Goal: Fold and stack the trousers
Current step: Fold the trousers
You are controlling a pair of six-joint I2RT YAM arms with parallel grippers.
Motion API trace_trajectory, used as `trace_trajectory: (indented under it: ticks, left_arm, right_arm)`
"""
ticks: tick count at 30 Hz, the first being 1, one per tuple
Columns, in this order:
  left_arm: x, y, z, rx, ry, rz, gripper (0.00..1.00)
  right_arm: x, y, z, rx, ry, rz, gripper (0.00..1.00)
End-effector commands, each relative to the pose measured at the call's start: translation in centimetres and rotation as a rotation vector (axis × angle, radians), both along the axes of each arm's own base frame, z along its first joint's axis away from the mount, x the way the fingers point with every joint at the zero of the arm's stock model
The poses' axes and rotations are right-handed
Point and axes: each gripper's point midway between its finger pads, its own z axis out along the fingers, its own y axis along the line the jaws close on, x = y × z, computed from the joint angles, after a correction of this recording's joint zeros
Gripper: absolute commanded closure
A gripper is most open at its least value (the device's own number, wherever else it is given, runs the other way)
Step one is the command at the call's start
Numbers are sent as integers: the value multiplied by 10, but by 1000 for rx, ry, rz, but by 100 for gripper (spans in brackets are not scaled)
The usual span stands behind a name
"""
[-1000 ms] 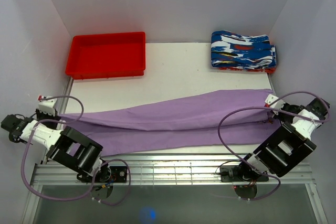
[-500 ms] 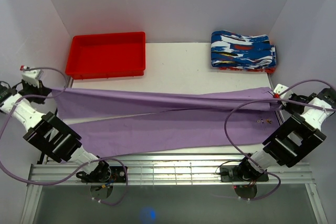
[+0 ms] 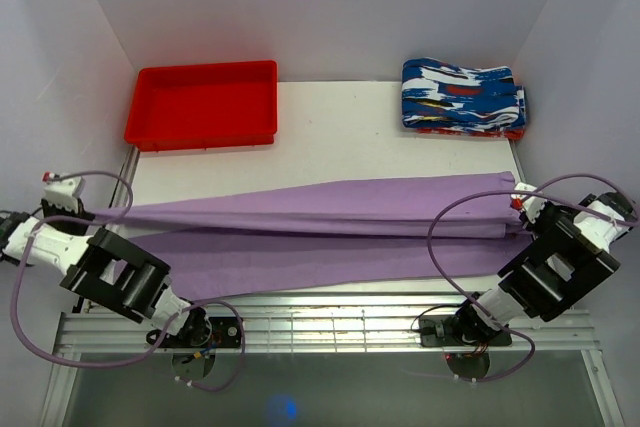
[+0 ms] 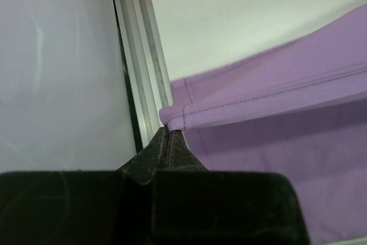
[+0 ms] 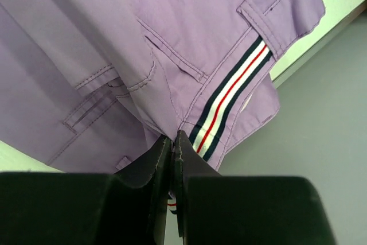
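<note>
The lilac trousers (image 3: 320,217) are stretched across the near half of the table from left to right. My left gripper (image 3: 88,215) is shut on the hem end of the upper leg (image 4: 229,107) at the table's left edge. My right gripper (image 3: 520,205) is shut on the waistband end (image 5: 189,73), where a belt loop and a navy, white and red striped tape (image 5: 229,104) show. The upper leg is held taut above the lower leg (image 3: 300,259), which lies flat on the table.
A red tray (image 3: 205,103) sits at the back left. A stack of blue, white and red patterned folded garments (image 3: 463,97) sits at the back right. White walls close in both sides. A metal rail (image 4: 140,55) runs along the table's left edge.
Both grippers have come back toward the near edge with the trousers' ends. The lifted upper leg has moved nearer and lower, over the lower leg.
</note>
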Motion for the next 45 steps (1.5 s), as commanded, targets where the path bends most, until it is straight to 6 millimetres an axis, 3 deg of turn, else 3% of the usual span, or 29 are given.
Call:
trace_trajectory:
  ticks: [1,2,5,10,17,19,20,22,24,29,33,34,35,37,38,39,40,41,42,43,45]
  left_arm:
    - [-44,-1,-19,125,47,-19,100]
    - [-61,0,-32,118,63,2,100]
    - [-85,-3,-56,66,100,31,100]
    - [-97,-1,-71,71,128,19,100]
    - [-137,-33,-114,152,287,-179,100]
    - [-148,-43,-122,175,317,-280,94]
    - [-161,-55,-126,141,359,-323,77]
    - [-172,-62,-126,181,381,-389,65]
    - [-187,-64,-119,273,405,-449,52]
    - [-187,-53,-98,397,430,-453,45]
    - [-162,-41,-76,367,331,-323,43]
    - [-137,-44,-68,324,278,-327,43]
    - [-123,-44,-68,225,263,-300,43]
    - [-92,-36,-44,58,209,-179,43]
    - [-70,-45,-41,16,208,-225,42]
    - [-59,-47,-41,-32,214,-227,38]
    - [-39,-63,-41,-133,259,-201,30]
    - [-20,-53,-44,-85,259,-173,27]
    - [-12,-56,-48,-85,282,-158,27]
    - [-1,-75,-58,-82,312,-193,27]
    - [7,-70,-74,-35,383,-110,27]
  right_arm:
    - [-1,-29,-1,-137,-8,40,92]
    - [-2,-32,-2,-148,-2,45,92]
    - [-7,-36,-10,-151,24,41,92]
    - [-17,-33,-26,-187,56,68,92]
    - [-32,-39,-45,-241,115,85,91]
    - [-31,-43,-43,-252,112,83,81]
    - [-30,-45,-39,-262,104,80,66]
    - [-28,-46,-31,-274,88,86,58]
    - [-22,-44,-15,-280,51,99,35]
    - [-16,-36,26,-265,-4,131,30]
    - [-6,-28,48,-221,-42,131,33]
    - [0,-28,56,-208,-52,112,36]
    - [6,-26,56,-177,-47,94,37]
    - [19,-11,57,-88,-4,35,38]
    - [24,-11,54,-79,34,11,39]
    - [38,2,51,-83,46,28,40]
    - [41,8,45,-46,85,-32,41]
    - [43,9,39,-72,120,-51,42]
    - [51,21,27,-86,138,-34,43]
    - [51,26,20,-90,166,-37,43]
    - [47,38,3,-97,238,-48,45]
